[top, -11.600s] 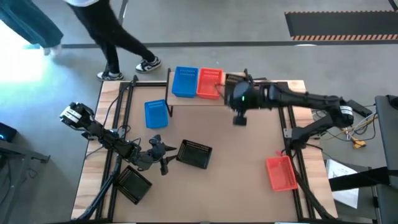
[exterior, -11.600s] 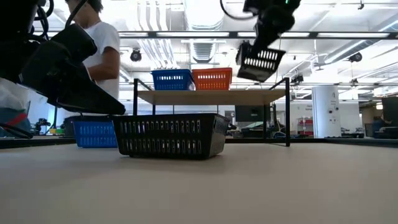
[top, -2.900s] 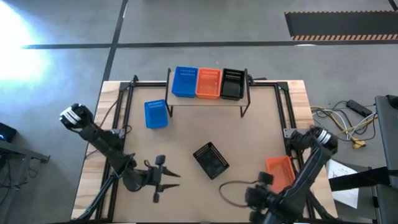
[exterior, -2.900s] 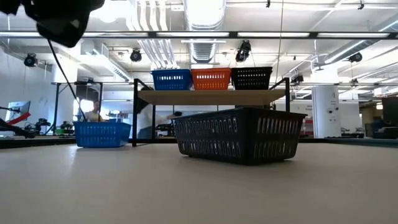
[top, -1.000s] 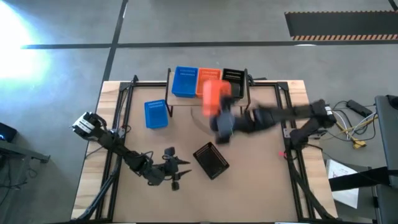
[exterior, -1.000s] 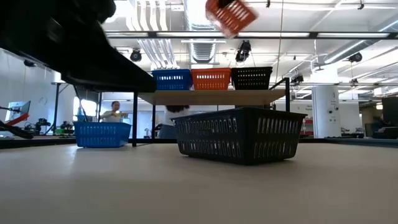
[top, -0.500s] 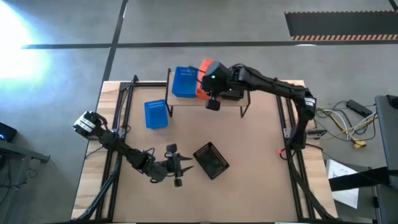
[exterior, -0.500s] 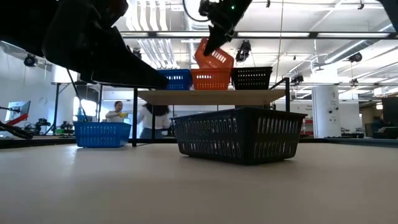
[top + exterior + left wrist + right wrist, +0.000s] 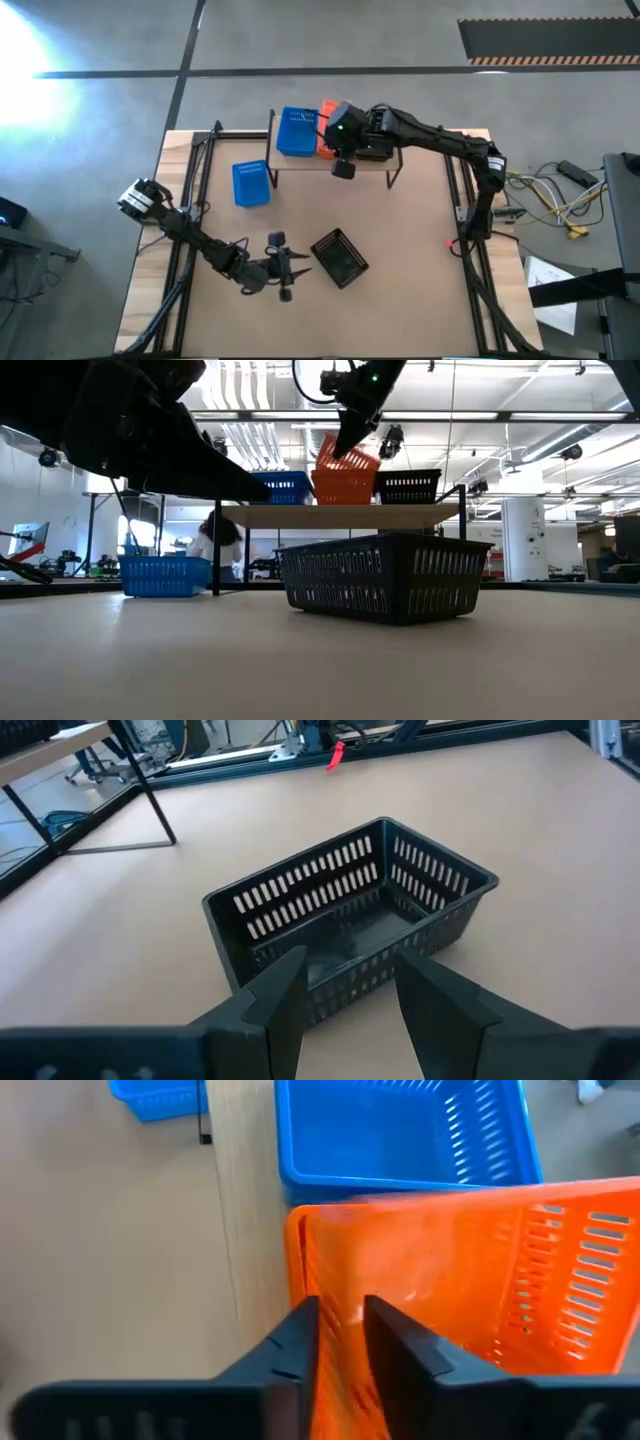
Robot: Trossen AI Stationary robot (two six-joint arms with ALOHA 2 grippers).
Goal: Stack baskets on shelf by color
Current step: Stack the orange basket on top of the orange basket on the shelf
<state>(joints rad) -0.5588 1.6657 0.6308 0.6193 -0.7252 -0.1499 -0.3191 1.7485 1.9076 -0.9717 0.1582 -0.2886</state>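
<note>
The shelf [image 9: 305,162] at the table's far edge carries a blue basket [image 9: 297,131], an orange basket [image 9: 343,488] and a black basket [image 9: 405,485] in a row. My right gripper [image 9: 338,1330] is over the shelf, slightly open at a second orange basket [image 9: 347,456], which is tilted above the orange one on the shelf. A black basket [image 9: 340,257] stands on its base mid-table. My left gripper [image 9: 350,995] is open just left of it, pointing at it. A blue basket [image 9: 251,184] stands on the table left of the shelf. My right gripper has loosened around one wall of the orange basket near its rim [image 9: 340,1295], one finger on each side of the wall. The fingers come from above, slanting down. The basket is tilted, its lower end at the orange basket on the shelf; whether they touch, I cannot tell.
A small red scrap [image 9: 447,243] lies near the table's right rail. Black frame rails [image 9: 190,200] run along the table's sides. A person [image 9: 215,545] is in the room beyond the shelf. Bare tabletop lies between the shelf and the black basket.
My right gripper has carried the orange basket from the table's right side to the shelf, where it is now tilted above the shelf's orange basket. My left gripper has edged toward the black basket on the table.
</note>
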